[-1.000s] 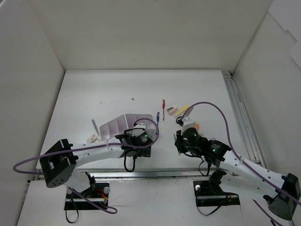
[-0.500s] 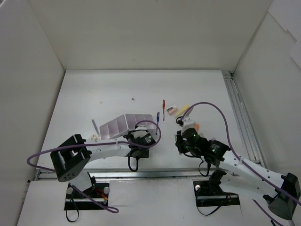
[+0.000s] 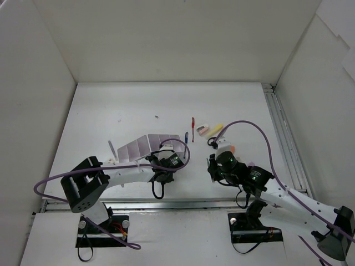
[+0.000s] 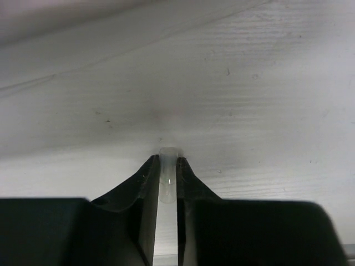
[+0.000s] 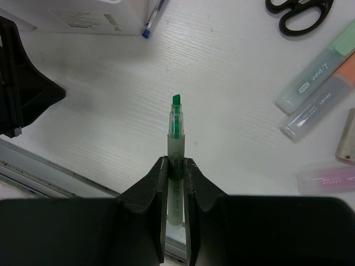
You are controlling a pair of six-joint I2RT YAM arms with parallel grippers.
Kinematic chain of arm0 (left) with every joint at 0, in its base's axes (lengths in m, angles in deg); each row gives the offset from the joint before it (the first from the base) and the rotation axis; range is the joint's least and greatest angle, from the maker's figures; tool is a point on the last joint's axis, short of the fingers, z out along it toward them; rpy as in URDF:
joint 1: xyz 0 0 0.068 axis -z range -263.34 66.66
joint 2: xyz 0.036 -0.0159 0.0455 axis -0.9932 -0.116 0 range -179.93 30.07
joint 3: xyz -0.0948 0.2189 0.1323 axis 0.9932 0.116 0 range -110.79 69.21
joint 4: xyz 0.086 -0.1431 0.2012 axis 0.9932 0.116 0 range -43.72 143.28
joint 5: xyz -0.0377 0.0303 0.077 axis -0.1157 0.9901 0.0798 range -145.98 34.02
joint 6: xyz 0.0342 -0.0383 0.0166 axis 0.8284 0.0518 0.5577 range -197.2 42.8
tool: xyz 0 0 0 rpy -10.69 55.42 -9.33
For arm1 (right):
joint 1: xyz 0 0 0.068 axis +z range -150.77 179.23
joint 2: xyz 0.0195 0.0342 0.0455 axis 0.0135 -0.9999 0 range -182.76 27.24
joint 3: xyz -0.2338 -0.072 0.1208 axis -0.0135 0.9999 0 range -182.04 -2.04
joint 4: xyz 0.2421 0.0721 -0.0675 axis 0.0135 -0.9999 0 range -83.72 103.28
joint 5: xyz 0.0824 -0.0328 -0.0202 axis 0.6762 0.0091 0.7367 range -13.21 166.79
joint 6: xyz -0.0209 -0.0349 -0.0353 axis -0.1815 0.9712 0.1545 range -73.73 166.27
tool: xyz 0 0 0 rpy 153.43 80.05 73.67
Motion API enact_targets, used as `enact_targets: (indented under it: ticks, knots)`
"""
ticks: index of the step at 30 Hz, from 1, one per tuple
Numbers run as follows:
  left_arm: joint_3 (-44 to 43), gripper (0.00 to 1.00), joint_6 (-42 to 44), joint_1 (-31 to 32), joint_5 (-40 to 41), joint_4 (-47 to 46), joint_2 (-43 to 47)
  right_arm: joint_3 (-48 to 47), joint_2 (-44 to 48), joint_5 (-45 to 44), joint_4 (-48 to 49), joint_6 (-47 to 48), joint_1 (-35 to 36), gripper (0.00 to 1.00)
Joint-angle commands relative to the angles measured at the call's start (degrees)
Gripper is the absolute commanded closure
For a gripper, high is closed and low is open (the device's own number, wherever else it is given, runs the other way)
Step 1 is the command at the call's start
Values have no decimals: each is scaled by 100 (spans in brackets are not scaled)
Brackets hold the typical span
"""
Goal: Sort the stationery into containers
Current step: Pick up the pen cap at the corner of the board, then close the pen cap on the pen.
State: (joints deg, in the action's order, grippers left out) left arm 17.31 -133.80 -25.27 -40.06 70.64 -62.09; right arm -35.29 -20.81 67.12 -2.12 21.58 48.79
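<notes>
**Left arm.** We find the left gripper (image 4: 167, 162) closed on a short clear tube (image 4: 167, 185). Its two black fingers press against the tube's sides, and the tube's rounded end stands just past the fingertips, close over the white table (image 4: 249, 83). We cannot tell whether the tube touches the table. In the top view, the left arm reaches to the near side of the white organizer (image 3: 145, 146). The organizer is a bent row of joined compartments left of centre. We cannot tell what lies inside the compartments.

**Right arm.** The right gripper (image 5: 175, 162) is clamped on a green marker (image 5: 175, 130). The marker runs in line with the fingers, cap off, with its green tip pointing away from the wrist over bare table.

**Loose items.**
- In the right wrist view, black scissors (image 5: 301, 14) lie at the upper right.
- Below the scissors, a pale green marker (image 5: 321, 67) and an orange marker (image 5: 319, 102) lie side by side.
- An eraser (image 5: 348, 136) and a pink marker (image 5: 333, 177) sit at the right edge.
- A blue pen (image 5: 153, 16) lies just beside the organizer's wall.
- In the top view, a red pen (image 3: 192, 128) lies beyond the blue pen.
- A grey pen (image 3: 111, 148) lies at the organizer's left end.
</notes>
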Motion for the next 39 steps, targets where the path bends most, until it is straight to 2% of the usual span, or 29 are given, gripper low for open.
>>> enact_targets:
  ticks: [1, 2, 6, 10, 15, 16, 18, 19, 22, 23, 27, 32, 39]
  knots:
    - [-145, 94, 201, -14, -37, -186, -22, 3, 86, -167, 90, -72, 27, 100]
    - [-180, 100, 237, -14, -28, -212, -4, -5, 77, -167, 90, -71, 19, 100]
    - [-391, 100, 570, 117, 173, -195, 241, -41, 59, -9, 90, 8, 36, 100]
    - [-663, 100, 1045, 512, 578, -265, 1109, -120, 278, 193, 90, 174, 27, 100]
    - [-454, 100, 1888, 592, 1069, -1212, 2367, -190, 788, 553, 160, 560, 36, 100]
    - [-279, 100, 2020, 444, 1079, -1684, 2770, -181, 867, 615, 290, 649, 36, 100]
    - [-128, 100, 2301, 242, 940, -2178, 3123, -120, 1034, 904, 580, 885, 36, 100]
    - [-40, 100, 2381, 154, 930, -2799, 3377, -76, 1061, 923, 773, 930, 36, 100]
    - [163, 100, 2741, -154, 685, -3786, 3634, -76, 1009, 1774, 1748, 1106, 28, 100]
    - [119, 100, 2829, -294, 527, -3903, 3635, -76, 895, 2019, 2281, 1141, 45, 100]
    - [-224, 100, 2787, -462, -157, -3991, 3363, -189, 403, 2978, 3340, 1229, 45, 100]
    - [-84, 100, 2637, -586, -879, -4395, 3336, -620, -370, 3279, 3842, 1238, 54, 100]
    - [487, 100, 2487, -586, -1083, -5037, 3687, -639, -679, 2927, 4484, 1045, 54, 100]
